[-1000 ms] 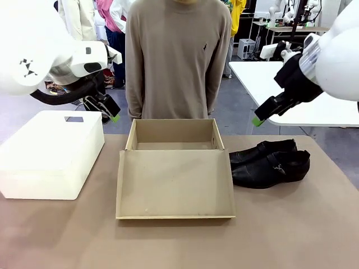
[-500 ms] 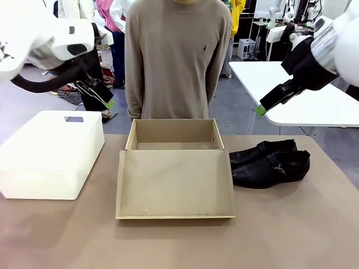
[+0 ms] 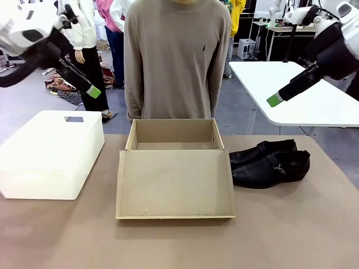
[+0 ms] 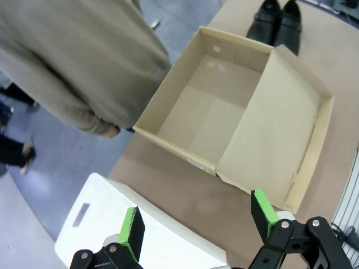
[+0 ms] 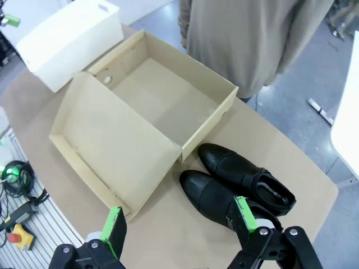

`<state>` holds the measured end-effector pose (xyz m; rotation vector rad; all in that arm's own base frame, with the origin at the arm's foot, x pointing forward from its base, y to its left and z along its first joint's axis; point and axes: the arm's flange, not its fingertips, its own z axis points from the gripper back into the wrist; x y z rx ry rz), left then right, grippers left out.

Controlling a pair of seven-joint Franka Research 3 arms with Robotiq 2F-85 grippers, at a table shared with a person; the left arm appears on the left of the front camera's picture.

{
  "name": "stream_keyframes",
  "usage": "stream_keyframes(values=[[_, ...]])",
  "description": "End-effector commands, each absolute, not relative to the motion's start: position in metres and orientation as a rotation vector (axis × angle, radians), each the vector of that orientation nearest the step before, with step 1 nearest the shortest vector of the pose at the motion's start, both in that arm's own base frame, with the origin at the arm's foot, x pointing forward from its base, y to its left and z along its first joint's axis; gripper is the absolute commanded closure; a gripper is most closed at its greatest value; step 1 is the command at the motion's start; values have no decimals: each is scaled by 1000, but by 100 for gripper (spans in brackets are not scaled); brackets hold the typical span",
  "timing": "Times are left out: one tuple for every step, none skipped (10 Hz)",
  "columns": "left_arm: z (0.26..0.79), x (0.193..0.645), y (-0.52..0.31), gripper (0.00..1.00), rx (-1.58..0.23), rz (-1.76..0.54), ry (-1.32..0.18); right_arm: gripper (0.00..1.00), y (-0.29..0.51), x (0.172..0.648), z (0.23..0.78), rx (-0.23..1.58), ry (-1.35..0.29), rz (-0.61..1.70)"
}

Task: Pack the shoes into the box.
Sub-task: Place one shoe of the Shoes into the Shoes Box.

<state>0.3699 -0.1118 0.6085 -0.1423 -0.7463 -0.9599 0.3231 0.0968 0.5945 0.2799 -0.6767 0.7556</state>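
The tan cardboard box (image 3: 174,136) stands open mid-table, its lid flap (image 3: 175,185) lying flat toward me, and nothing shows inside it. Both glossy black shoes (image 3: 270,162) lie side by side on the table just right of the box. My left gripper (image 3: 92,91) hangs high over the far left, open and holding nothing. My right gripper (image 3: 275,101) hangs high above the shoes, also open and holding nothing. From the left wrist, the open gripper (image 4: 198,221) looks down on the box (image 4: 224,106) and the shoes (image 4: 277,19). Below the right wrist's open gripper (image 5: 179,219) lie the shoes (image 5: 235,182) and the box (image 5: 151,95).
A large white rounded box (image 3: 50,151) stands on the table's left side. A person in a taupe sweater (image 3: 176,56) stands at the far edge behind the cardboard box, arms hanging at the sides. A white table (image 3: 303,95) stands beyond the right rear corner.
Both arms have risen and swung outward: the left gripper up and to the left, the right gripper up and to the right. Box and shoes have not moved.
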Motion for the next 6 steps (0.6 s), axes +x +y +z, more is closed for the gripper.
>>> stream_keyframes(values=[[622, 371, -97, 0, -180, -1045, -736, 0, 84, 320, 599, 343, -670, 811], [629, 374, -91, 0, -196, -1073, -709, 0, 80, 319, 605, 358, -653, 839], [632, 377, -87, 0, -220, -1101, -683, 0, 77, 318, 610, 357, -645, 857], [632, 377, -84, 0, -259, -1120, -678, 0, 75, 318, 613, 357, -645, 861], [631, 376, -83, 0, -281, -1137, -680, 0, 74, 319, 615, 363, -639, 873], [633, 378, -86, 0, -294, -1145, -685, 0, 73, 320, 617, 362, -634, 875]])
